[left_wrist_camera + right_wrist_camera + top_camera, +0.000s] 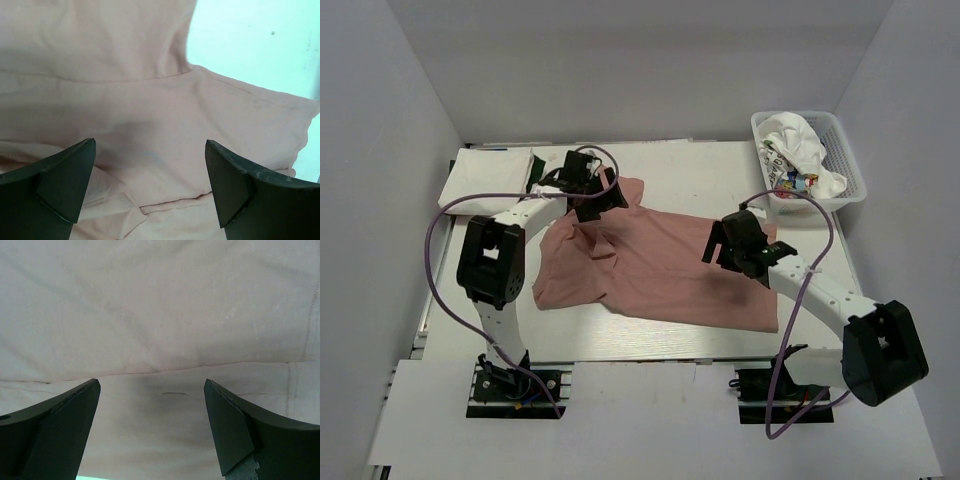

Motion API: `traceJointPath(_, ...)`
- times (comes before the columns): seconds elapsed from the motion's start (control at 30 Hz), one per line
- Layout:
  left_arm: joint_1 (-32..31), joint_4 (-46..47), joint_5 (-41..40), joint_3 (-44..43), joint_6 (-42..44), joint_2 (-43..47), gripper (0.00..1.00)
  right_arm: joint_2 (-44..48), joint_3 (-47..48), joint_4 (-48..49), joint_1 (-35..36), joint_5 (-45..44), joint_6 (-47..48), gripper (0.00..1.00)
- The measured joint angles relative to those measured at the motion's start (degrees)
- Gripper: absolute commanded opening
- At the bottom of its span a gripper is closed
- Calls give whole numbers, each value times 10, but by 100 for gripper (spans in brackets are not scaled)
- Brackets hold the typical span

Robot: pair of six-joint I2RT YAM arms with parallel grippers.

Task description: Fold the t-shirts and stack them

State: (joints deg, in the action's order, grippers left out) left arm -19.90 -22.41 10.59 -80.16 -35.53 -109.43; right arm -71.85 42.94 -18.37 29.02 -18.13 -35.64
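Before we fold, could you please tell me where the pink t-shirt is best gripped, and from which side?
Probably the wrinkled far-left part, from above with the open left end effector: the pink t-shirt lies mostly flat on the table, so only raised folds offer a hold.

Dusty-pink t-shirt point(660, 270): soft matt cloth, finely knit, creased, with stitched seams. White t-shirts point(798, 140) in the basket point(852, 170): crumpled matt cloth with colourful print. Basket itself: white plastic lattice, slightly glossy. Counter point(710, 168): smooth, pale, faintly shiny. Fingers point(65, 180) of the left hand point(150, 144): black, seemingly hard plastic, matt, slightly grained. Same finish on the right hand point(151, 382).
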Motion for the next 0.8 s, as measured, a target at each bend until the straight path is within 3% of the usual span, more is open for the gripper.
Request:
traceJointPath(0.13, -1, -10, 7, -21, 27, -1, 100, -16, 2, -3, -1, 0, 2, 90)
traceJointPath(0.27, -1, -26, 3, -9, 38, 7, 100, -26, 8, 6, 10, 33, 77, 90)
traceJointPath(0.37, -1, -27, -33, 85, 23, 80, 100, -62, 46, 19, 56, 55, 146, 90)
traceJointPath(0.63, 6, -83, -184, 342, -109, 413, 100, -263, 215, 111, 193, 82, 284, 90)
traceJointPath(0.8, 8, -58, -183, 468, -155, 426, 100, -392, 324, 131, 219, 100, 333, 90)
